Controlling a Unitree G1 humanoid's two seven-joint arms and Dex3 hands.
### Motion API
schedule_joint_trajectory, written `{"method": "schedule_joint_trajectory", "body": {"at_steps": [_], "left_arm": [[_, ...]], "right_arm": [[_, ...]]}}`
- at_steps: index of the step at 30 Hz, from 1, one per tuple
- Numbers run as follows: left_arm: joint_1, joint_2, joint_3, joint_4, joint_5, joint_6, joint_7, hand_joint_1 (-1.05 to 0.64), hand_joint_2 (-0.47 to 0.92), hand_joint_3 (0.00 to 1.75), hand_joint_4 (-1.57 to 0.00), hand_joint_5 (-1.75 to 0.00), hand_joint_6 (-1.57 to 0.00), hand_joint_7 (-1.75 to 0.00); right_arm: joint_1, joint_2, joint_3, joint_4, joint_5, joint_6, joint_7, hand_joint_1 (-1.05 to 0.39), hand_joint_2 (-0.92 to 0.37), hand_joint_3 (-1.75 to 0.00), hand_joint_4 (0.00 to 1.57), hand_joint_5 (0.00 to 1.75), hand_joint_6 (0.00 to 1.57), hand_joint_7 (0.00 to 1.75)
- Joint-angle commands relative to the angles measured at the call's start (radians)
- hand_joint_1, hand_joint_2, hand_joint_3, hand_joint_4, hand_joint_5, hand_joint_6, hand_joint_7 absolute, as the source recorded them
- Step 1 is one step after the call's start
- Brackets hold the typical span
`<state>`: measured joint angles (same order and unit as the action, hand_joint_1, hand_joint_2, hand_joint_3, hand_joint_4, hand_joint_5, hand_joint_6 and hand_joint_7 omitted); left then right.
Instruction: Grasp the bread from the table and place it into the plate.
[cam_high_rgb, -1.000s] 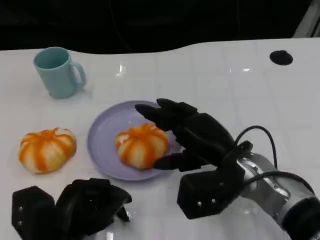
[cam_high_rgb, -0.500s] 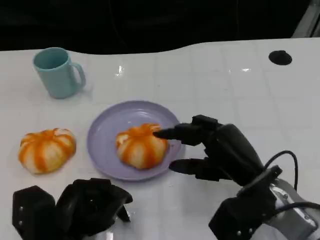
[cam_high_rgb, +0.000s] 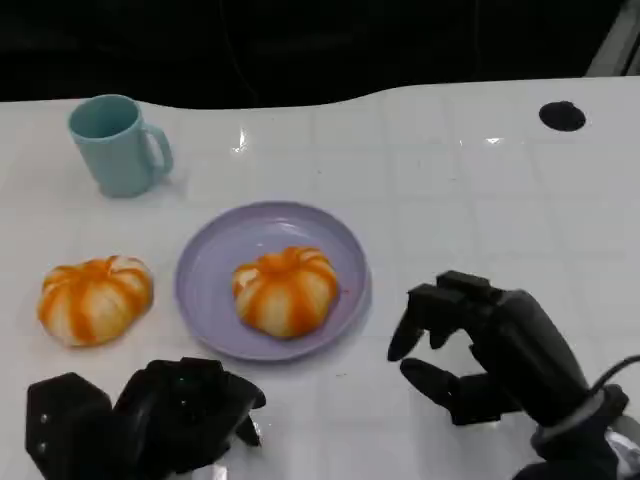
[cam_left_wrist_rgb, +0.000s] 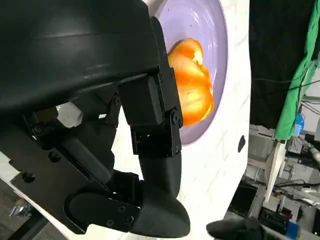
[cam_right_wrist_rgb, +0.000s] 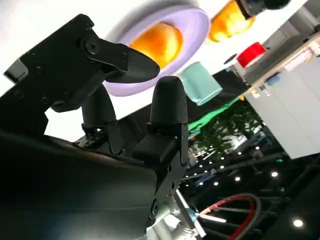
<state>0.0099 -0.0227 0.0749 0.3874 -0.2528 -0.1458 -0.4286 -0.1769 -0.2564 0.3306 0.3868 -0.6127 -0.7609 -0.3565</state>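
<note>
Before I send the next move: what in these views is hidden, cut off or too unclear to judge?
- Left hand, head view: cut off by the picture's lower edge, so how its fingers lie is unclear.
- Orange-striped bread on the lilac round plate, left wrist view: partly hidden behind that hand's black fingers.
- Teal ceramic mug, right wrist view: partly behind a fingertip.
- Small black round mark on the white table, head view: too small to identify.

Head view: overhead light is flooding the white table (cam_high_rgb: 450, 180) evenly, small glare spots are glinting near its far edge, the background is staying black. Soft, short shadows are falling under the plate (cam_high_rgb: 215, 265). Both wrist views are tilting hard; near black fingers (cam_right_wrist_rgb: 167, 107) are blurring, table is blowing out white, distant lamps are smearing.
</note>
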Motion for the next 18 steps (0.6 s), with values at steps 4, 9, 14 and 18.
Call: {"method": "schedule_joint_trajectory", "body": {"at_steps": [4,9,14,18], "left_arm": [[0.005,0.012,0.004,-0.008,0.0,0.025,0.013,-1.05,0.49,0.5,-0.9,-1.48,-1.57,-0.28],[-0.001,0.012,0.007,0.013,0.002,0.003,0.004,-1.05,0.5,0.48,-0.9,-1.48,-1.57,-0.28],[-0.001,0.006,0.007,0.008,0.002,0.014,0.016,-1.05,0.5,0.47,-0.9,-1.49,-1.57,-0.28],[0.001,0.0,0.01,0.007,-0.007,0.013,0.013,-1.05,0.5,0.45,-0.9,-1.49,-1.57,-0.28]], "right_arm": [[0.094,-0.048,-0.04,-0.054,0.015,-0.016,0.013,-0.33,-0.4,-1.04,0.61,1.71,0.57,1.47],[0.121,-0.046,-0.056,-0.054,0.017,-0.027,0.007,-0.31,-0.44,-0.98,0.6,1.74,0.56,1.48],[0.135,-0.047,-0.07,-0.029,0.026,-0.044,-0.002,-0.31,-0.46,-0.97,0.59,1.75,0.56,1.47],[0.155,-0.042,-0.08,-0.03,0.051,-0.04,0.018,-0.32,-0.45,-0.98,0.59,1.75,0.57,1.48]]}}
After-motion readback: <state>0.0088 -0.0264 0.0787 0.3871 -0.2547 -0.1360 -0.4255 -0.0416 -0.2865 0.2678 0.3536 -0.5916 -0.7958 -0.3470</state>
